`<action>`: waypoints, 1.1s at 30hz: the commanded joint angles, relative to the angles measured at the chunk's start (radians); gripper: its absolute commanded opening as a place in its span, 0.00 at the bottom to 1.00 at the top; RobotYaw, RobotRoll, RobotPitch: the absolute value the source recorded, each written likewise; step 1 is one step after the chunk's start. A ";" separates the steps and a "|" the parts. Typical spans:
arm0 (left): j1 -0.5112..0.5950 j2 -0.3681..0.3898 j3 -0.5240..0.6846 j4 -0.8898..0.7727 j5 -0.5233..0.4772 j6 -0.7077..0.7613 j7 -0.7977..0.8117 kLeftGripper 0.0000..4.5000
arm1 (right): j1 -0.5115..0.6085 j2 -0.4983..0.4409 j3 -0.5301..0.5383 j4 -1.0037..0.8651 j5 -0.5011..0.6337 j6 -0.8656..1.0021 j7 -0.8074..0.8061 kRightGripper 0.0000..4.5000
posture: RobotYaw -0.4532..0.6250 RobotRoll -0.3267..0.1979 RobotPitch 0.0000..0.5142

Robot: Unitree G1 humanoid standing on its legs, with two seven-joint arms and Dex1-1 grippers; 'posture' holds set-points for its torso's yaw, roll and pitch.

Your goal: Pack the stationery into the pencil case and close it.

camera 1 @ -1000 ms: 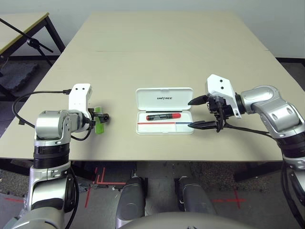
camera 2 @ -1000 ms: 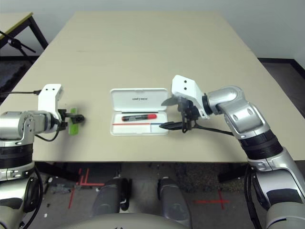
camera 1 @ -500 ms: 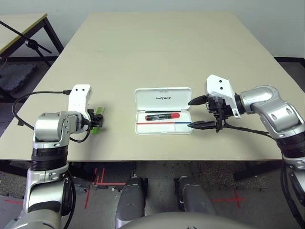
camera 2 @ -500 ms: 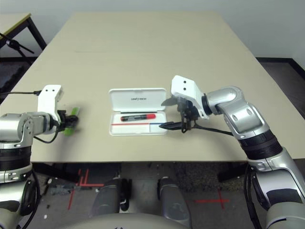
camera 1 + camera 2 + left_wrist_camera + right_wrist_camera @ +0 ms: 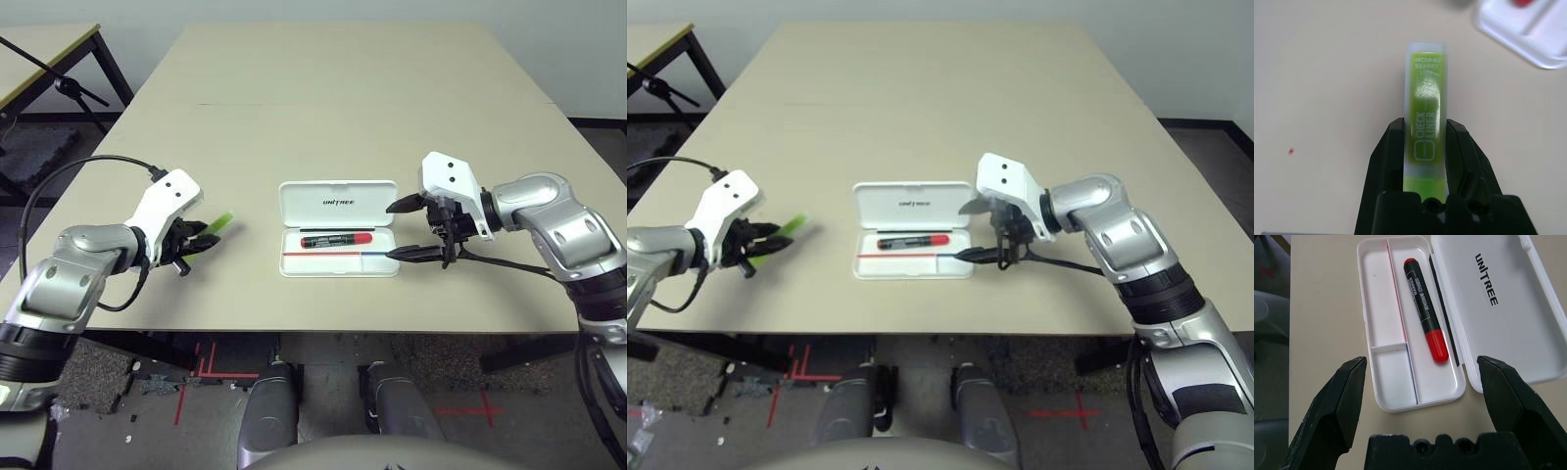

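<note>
A white hard plastic pencil case with rounded corners (image 5: 294,266) lies open on a pale beige table (image 5: 343,127), its lid, printed UNITREE in dark letters (image 5: 338,202), on the side away from the robot. Inside, a black-barrelled marker with a red cap (image 5: 1425,308) rests in the long compartment beside the lid; a thin red-and-blue divider line (image 5: 1397,296) separates it from two smaller compartments, both empty. At the robot's left, well apart from the case, the black two-fingered left gripper (image 5: 1425,120) is closed on a flat, bright green highlighter stick labelled CHECK LINER (image 5: 1425,98), gripping it by both sides. The black two-fingered right gripper (image 5: 1421,360) stands wide open at the case's right end, holding nothing.
</note>
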 commanded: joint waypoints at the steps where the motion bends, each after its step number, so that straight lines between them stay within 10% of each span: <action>1: 0.004 0.046 -0.069 -0.067 0.047 -0.072 -0.074 0.24 | -0.015 -0.002 0.012 0.007 -0.006 -0.010 0.009 1.00 | 0.41 0.62 0.18; 19: -0.396 -0.255 -0.455 -0.026 0.193 -0.080 -0.194 0.24 | -0.020 -0.012 0.009 0.018 -0.019 -0.015 0.010 1.00 | 0.38 0.62 0.16; 33: -0.446 -0.358 -0.511 0.070 0.257 -0.044 -0.198 0.24 | 0.000 -0.024 0.006 -0.003 -0.021 -0.001 -0.006 1.00 | 0.36 0.62 0.17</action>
